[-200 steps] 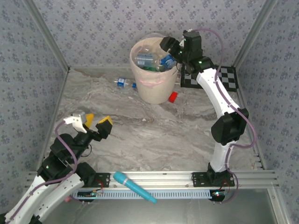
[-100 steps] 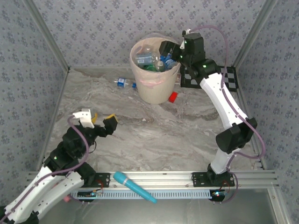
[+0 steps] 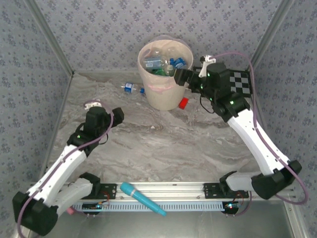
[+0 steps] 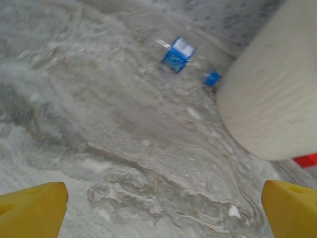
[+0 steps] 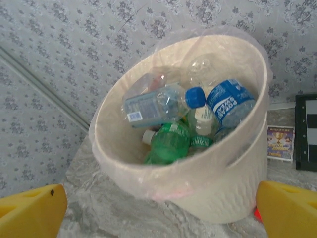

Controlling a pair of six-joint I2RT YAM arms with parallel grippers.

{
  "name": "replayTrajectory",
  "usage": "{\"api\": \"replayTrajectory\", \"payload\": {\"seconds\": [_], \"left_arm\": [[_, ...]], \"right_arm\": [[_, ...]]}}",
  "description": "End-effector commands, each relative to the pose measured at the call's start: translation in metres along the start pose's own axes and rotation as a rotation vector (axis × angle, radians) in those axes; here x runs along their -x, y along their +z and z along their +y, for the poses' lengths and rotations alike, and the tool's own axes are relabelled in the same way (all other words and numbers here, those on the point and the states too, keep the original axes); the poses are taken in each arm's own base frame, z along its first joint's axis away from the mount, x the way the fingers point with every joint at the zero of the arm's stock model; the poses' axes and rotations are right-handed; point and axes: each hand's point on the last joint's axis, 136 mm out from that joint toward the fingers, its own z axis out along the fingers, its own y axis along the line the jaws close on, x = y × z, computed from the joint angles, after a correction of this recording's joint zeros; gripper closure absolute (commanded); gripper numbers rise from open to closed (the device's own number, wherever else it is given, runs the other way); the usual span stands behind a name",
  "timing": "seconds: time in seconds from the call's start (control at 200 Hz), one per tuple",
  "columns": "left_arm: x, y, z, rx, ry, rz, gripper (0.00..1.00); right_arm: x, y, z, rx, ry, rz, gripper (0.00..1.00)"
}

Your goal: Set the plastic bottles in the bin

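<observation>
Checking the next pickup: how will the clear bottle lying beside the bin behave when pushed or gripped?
The bottle lies on its side on the smooth table, so a nudge would probably roll it. It looks clear and empty, so likely light and quick to skid. Its thin plastic may dent when squeezed.

On my feed I see 1 red block [image 3: 184, 103] on the grey marbled tabletop [image 3: 163, 144], left of a black-and-white checkerboard [image 3: 240, 82]. A small printed card [image 5: 280, 143] lies just beside that checkerboard. 1 blue wand [image 3: 143, 199] lies slantwise across the near metal rail [image 3: 188, 187].
</observation>
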Motion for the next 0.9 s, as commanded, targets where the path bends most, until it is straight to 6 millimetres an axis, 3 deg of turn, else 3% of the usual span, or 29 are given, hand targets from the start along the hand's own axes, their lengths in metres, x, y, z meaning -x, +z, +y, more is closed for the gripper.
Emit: {"api": "replayTrajectory", "payload": {"seconds": [0.0, 0.25, 0.265, 0.615, 0.895], "left_arm": [[0.023, 0.013, -0.009, -0.055, -0.153, -0.024, 0.0], [0.04, 0.073, 0.005, 0.074, -0.274, 0.013, 0.0], [0.04, 0.077, 0.005, 0.08, -0.281, 0.017, 0.0], [0.057, 0.186, -0.021, 0.141, -0.353, 0.106, 0.03], [0.064, 0.253, -0.029, 0.233, -0.398, 0.115, 0.03]], "right_arm": [[0.0, -0.019, 0.003, 0.013, -0.036, -0.049, 0.0], [-0.02, -0.053, -0.009, 0.008, -0.064, -0.078, 0.0], [-0.03, -0.051, -0.014, -0.005, -0.066, -0.059, 0.0], [-0.051, -0.093, -0.042, -0.042, -0.062, -0.124, 0.0], [-0.058, -0.103, -0.054, -0.081, -0.058, -0.127, 0.0]]}}
